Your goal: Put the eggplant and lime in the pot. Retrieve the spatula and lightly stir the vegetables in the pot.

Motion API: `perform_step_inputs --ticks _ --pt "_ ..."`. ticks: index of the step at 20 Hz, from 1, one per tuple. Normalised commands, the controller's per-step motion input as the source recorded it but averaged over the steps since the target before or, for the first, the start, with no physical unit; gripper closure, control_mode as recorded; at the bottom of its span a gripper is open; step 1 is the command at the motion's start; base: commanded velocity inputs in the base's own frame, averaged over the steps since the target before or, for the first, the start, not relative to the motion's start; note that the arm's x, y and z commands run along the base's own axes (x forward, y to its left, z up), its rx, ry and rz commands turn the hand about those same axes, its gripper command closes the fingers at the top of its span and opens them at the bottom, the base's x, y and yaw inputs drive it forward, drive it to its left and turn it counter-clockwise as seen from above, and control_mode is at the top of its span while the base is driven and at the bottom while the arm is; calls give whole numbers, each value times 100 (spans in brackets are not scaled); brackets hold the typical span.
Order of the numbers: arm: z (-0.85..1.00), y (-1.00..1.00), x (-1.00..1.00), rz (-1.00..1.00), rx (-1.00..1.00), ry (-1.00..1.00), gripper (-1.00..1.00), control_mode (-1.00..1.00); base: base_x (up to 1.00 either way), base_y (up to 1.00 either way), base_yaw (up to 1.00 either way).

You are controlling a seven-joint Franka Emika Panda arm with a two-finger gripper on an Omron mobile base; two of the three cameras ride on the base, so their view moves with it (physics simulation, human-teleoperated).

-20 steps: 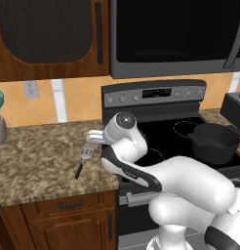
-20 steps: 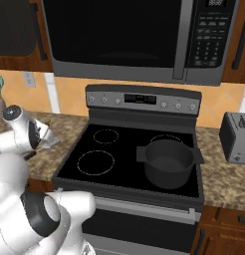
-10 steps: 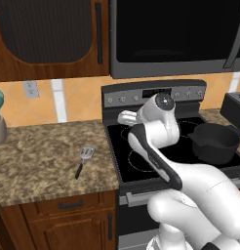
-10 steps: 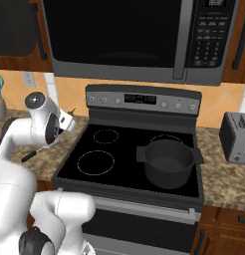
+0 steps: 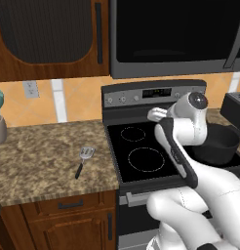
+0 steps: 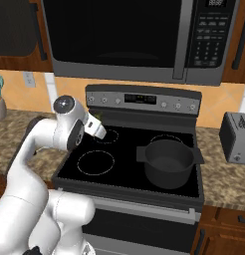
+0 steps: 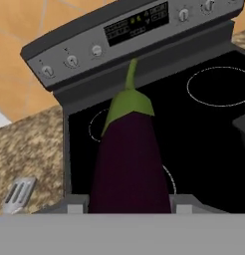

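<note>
Scene: a rendered kitchen with a black glass stove [image 6: 119, 172] set between two stretches of speckled brown counter [image 5: 39, 156], a microwave [image 6: 129, 40] above it.
Arm: the white arm reached over the left half of the stove, its hand above the rear left burner ring.
Gripper: in the hand view the gripper [image 7: 128, 201] was clamped around the eggplant [image 7: 128, 159], one fingertip pressed against each side of its lower body.
Eggplant: dark purple and glossy, green cap and stem pointing away from the hand toward the stove's control panel; held in the air above the stove top, not yet in the pot.
Pot: the pot [image 6: 169, 162] sat on the front right burner, near the stove's right edge, well apart from the hand. As far as the right base view showed, its inside looked bare.
Lime: a small yellow-green patch just beside the hand in the right base view was probably the eggplant's cap; I could not place the lime.
Spatula: the spatula [image 5: 84, 160] lay flat on the counter left of the stove, near the counter's front edge, slotted head toward the wall and black handle toward the front. It looked untouched.
Done so far: judging by the grip, the eggplant had been picked up and was partway to the pot.
Left to do: dropping the eggplant into the pot, fetching and adding the lime, collecting the spatula, then a light stir. By my reckoning the task was in its early part.
</note>
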Motion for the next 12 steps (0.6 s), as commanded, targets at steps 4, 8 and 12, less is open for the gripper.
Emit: perform_step_inputs --ticks 4,8,12 --pt "9 -100 0 -10 0 0 100 -100 0 0 0" --pt "0 -100 -4 -10 0 0 100 -100 0 0 0" --pt "0 -100 -11 -11 0 0 100 -100 0 0 0"
